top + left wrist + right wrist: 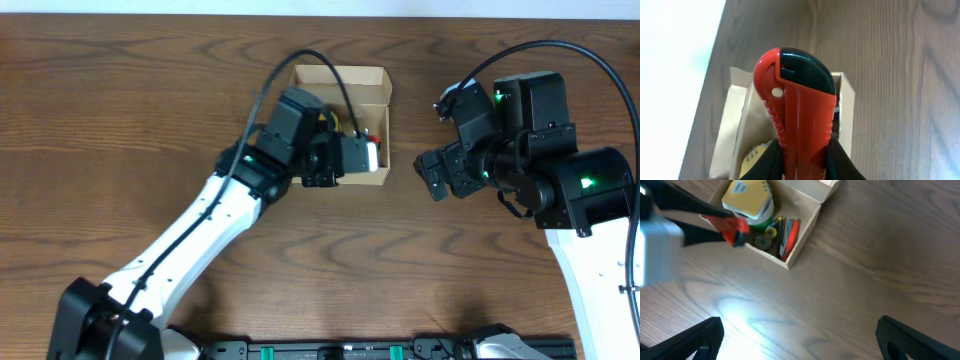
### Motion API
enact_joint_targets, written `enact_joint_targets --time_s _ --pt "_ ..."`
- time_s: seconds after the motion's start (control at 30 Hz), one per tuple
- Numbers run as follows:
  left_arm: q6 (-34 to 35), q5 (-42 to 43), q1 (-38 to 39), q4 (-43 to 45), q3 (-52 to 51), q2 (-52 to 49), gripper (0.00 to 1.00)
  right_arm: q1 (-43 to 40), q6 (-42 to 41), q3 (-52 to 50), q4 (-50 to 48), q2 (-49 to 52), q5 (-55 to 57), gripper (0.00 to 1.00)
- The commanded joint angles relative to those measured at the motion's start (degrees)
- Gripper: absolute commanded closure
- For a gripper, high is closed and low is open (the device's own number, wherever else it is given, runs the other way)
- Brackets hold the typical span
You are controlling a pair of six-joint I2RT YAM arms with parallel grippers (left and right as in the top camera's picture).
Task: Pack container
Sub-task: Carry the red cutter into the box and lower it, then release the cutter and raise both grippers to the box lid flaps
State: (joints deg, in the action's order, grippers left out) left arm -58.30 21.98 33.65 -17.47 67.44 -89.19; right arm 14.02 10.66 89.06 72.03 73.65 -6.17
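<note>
Red cutter (801,112) in left gripper (802,167)

The left gripper (370,155) and its red cutter (800,125) overhang the container's (345,72) opening.

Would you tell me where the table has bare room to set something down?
Bare wood: the wide table left of the container, and the strip between the container and the open right tool. Crowded: inside the container, and above it, where the left tool holds a red cutter.
</note>
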Motion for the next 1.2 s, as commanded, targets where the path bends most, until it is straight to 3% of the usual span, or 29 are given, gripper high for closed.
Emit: enact_joint_targets --time_s 0.0,0.2,0.57,0.73,0.9,1.1,1.17 --pt "-5.7 -3.5 0.5 0.2 0.2 -2.8 0.95 -0.5 0.5 0.0 0.0 -0.6 0.1 0.01" --pt "-7.5 -8.5 0.7 0.3 0.2 -6.1 0.95 -0.5 0.6 0.0 0.0 -0.6 0.1 0.01" --pt "-7.5 -9.1 0.7 3.1 0.2 -7.1 0.9 -0.5 0.5 0.0 0.0 -0.6 0.1 0.01" --pt "-6.4 -9.1 0.7 2.5 0.2 -7.1 0.79 -0.5 0.5 0.0 0.0 -0.6 0.1 0.01" --pt "-5.0 -9.0 0.7 2.6 0.2 -7.1 0.53 -0.5 0.6 0.0 0.0 -0.6 0.1 0.01" --pt "-1.0 -9.1 0.7 2.9 0.2 -7.1 0.44 -0.5 0.5 0.0 0.0 -0.6 0.1 0.01" --pt "1.6 -9.0 0.7 3.3 0.2 -6.8 0.36 -0.5 0.5 0.0 0.0 -0.6 0.1 0.01"
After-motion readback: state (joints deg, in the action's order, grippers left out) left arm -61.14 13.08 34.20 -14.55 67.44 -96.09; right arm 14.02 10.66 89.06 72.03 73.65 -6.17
